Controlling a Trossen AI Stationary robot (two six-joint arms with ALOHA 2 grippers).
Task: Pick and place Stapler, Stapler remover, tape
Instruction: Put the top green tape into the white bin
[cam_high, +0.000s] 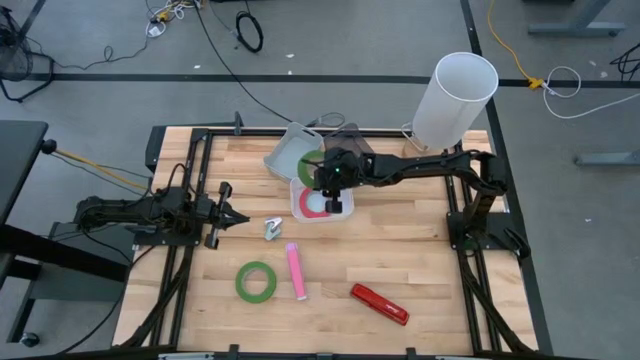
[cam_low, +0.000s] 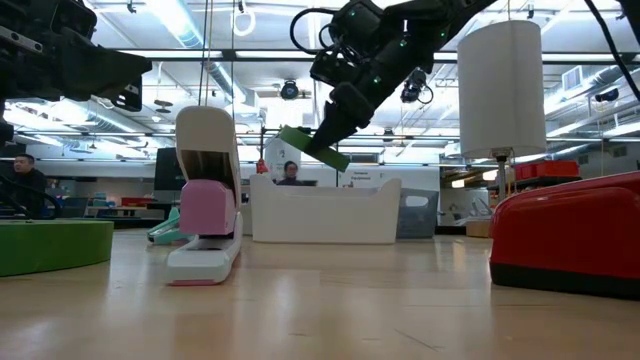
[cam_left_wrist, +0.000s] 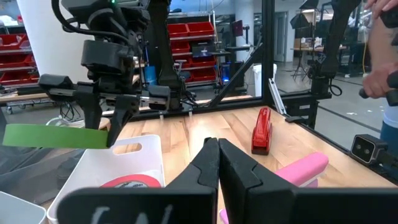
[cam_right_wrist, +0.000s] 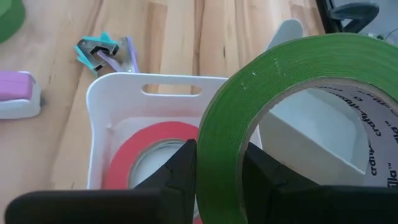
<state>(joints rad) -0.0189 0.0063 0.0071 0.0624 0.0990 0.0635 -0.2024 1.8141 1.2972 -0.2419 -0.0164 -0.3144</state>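
Note:
My right gripper (cam_high: 330, 192) is shut on a green tape roll (cam_right_wrist: 298, 68) and holds it in the air over a white bin (cam_high: 322, 214). A red tape roll (cam_right_wrist: 134, 155) lies flat in that bin. A second green roll (cam_high: 256, 281) lies flat on the table near the front. Beside it are a pink stapler (cam_high: 297, 270), a red stapler (cam_high: 380, 304) and a teal staple remover (cam_high: 273, 229). My left gripper (cam_left_wrist: 217, 155) is shut and empty at the table's left (cam_high: 225, 207). My right gripper holds the green roll by its wall (cam_right_wrist: 217, 134), with one finger (cam_right_wrist: 267, 171) inside the open centre and the other finger (cam_right_wrist: 177, 171) outside. The roll is lifted clear above the bin and sticks out tilted from the fingers (cam_low: 312, 147).
A second white container (cam_high: 288, 155) lies tipped behind the bin. A tall white cylinder (cam_high: 455, 95) stands at the table's far right. Black frame rails run along the table's left and right sides. A person's hand (cam_left_wrist: 379, 74) shows beyond the table.

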